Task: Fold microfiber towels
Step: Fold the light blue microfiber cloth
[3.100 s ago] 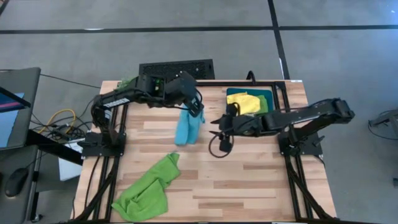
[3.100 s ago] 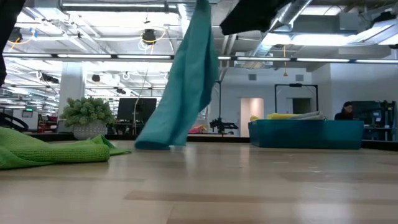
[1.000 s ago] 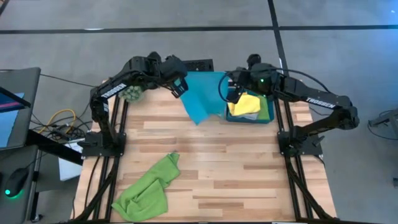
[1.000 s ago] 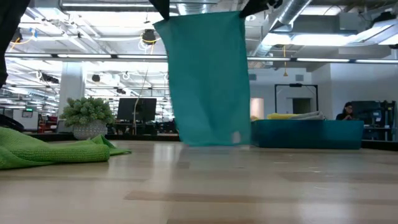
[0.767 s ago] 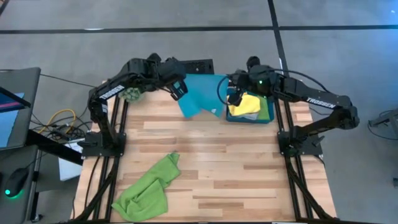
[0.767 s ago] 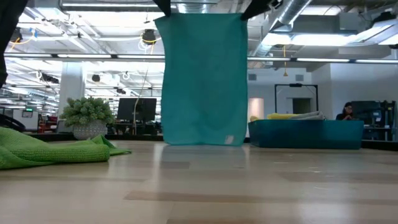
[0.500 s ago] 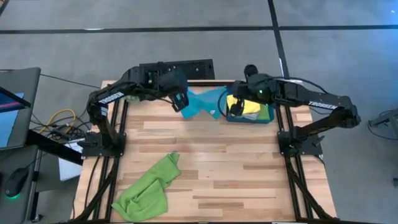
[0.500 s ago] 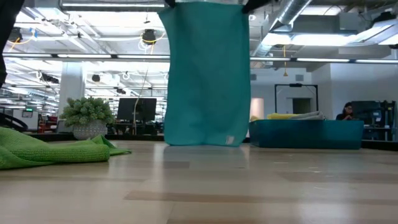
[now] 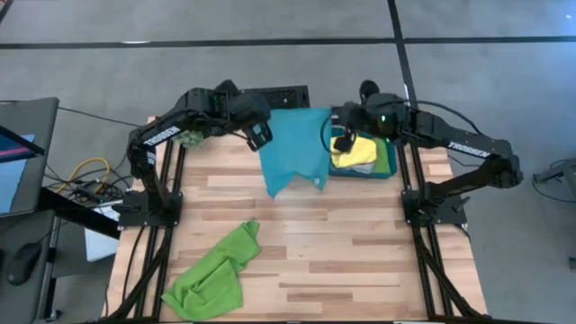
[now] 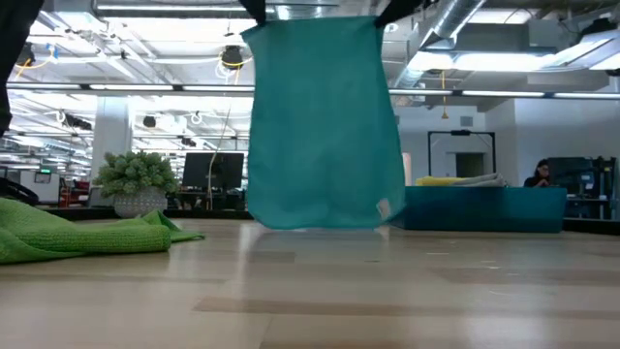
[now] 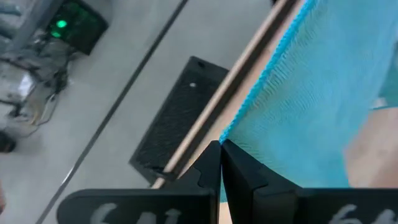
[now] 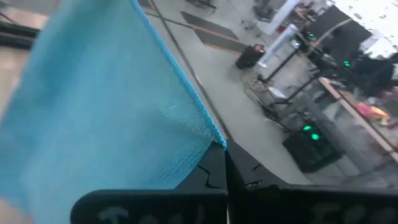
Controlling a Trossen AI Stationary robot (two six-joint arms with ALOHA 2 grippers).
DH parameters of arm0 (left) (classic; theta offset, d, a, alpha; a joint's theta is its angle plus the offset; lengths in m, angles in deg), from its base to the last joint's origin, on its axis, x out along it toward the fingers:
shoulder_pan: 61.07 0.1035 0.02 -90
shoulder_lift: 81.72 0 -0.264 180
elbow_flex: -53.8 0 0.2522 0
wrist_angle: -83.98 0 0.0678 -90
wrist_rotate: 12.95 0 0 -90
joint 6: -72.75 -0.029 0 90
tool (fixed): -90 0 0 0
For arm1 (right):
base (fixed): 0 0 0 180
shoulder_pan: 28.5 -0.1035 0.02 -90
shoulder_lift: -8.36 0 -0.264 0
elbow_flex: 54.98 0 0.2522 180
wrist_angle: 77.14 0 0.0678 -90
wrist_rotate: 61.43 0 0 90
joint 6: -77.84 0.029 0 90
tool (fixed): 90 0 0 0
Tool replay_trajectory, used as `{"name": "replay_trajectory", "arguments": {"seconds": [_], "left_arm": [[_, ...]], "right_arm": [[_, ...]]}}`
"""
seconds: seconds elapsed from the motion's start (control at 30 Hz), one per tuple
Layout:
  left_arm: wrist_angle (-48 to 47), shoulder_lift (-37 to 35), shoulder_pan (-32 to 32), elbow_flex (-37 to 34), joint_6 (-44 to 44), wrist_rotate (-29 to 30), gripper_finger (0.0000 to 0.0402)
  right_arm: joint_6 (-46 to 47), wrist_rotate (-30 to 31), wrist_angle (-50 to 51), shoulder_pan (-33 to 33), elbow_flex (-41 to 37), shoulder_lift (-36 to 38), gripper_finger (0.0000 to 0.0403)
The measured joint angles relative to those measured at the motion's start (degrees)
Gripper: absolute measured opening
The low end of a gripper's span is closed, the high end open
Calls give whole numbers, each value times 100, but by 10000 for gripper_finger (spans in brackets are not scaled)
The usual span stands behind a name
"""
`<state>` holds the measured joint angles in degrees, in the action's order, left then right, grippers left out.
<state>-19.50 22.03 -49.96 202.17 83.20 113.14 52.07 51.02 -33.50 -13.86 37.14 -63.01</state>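
We see the teal towel point(image 9: 292, 148) hanging spread out above the far part of the table point(image 9: 360, 252), its lower edge just off the wood. The left gripper point(image 9: 258, 137) is clamped on one top corner and the right gripper point(image 9: 344, 142) on the other — both pinched tight on the cloth. A green towel point(image 9: 211, 274) lies crumpled at the near left. More towels sit in the bin point(image 9: 389, 166) — far right.

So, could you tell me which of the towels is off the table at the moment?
The teal towel, stretched between the left gripper and right gripper, each shut on a top corner. The lime green towel lies crumpled on the table; the yellow one sits in the bin.
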Motion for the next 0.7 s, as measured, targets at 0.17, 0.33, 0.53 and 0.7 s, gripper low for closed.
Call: {"name": "replay_trajectory", "arguments": {"seconds": [0.17, 0.33, 0.53, 0.7], "left_arm": [[138, 4, 501, 0, -243, 123, 0], [577, -89, 651, 0, -598, 217, 0], [804, -372, 332, 2, -603, 262, 0], [312, -450, -197, 2, -86, -42, 0]], "right_arm": [[-399, -30, -812, 398, -1, -93, 4], [-473, -26, -1056, 536, 123, -103, 4], [-327, -35, -401, 202, 484, -93, 4], [219, -545, 590, -215, 489, -105, 4]]}}
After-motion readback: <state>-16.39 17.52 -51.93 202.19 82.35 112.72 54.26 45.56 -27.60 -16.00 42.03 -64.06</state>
